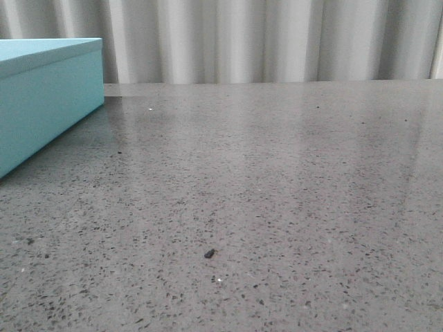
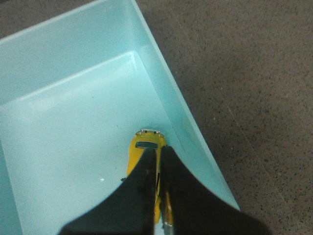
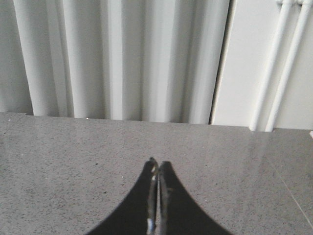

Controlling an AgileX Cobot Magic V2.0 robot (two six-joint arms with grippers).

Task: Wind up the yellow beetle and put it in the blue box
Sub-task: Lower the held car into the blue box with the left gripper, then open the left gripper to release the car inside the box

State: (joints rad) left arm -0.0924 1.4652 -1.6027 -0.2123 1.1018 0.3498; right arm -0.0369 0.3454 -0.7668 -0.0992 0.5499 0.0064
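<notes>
- The blue box (image 1: 48, 97) stands at the far left of the grey speckled table (image 1: 277, 194) in the front view; there only its outer walls and rim show, not its inside; neither arm appears in that view.
- In the left wrist view the box is open and seen from above; its pale turquoise floor and inner walls (image 2: 73, 112) fill most of the picture, with the table beside it.
- The yellow beetle (image 2: 145, 147) is inside the box, close to one long wall (its dark window and chrome bumper show just past the fingertips).
- The left gripper (image 2: 159, 152) hangs over the car, its black fingers (image 2: 142, 191) drawn nearly together with only a thin slit between them; yellow shows through that slit, but the fingers do not pinch the car, they merely hover above it.
- The right gripper (image 3: 156, 169) is pressed together with nothing between its fingers; it is well above the bare table, facing a white pleated curtain (image 3: 122, 58) and white pipes (image 3: 279, 63) on the wall.
</notes>
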